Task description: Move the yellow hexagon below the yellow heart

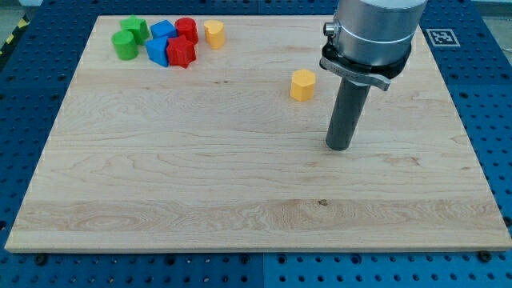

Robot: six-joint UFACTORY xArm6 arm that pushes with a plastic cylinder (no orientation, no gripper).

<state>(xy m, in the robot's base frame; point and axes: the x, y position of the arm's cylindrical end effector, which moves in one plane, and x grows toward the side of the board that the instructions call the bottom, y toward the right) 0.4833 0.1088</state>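
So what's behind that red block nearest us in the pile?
Behind the front red block sits a second red block, with two blue blocks beside it. The rear red block's lower part is covered, so its shape can't be told.

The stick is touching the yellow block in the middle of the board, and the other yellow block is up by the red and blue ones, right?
Not quite. In the camera view, my tip is not touching the yellow hexagon; it rests on the board apart from it, toward the view's lower right. The rest is right: the yellow heart sits up by the red and blue blocks.
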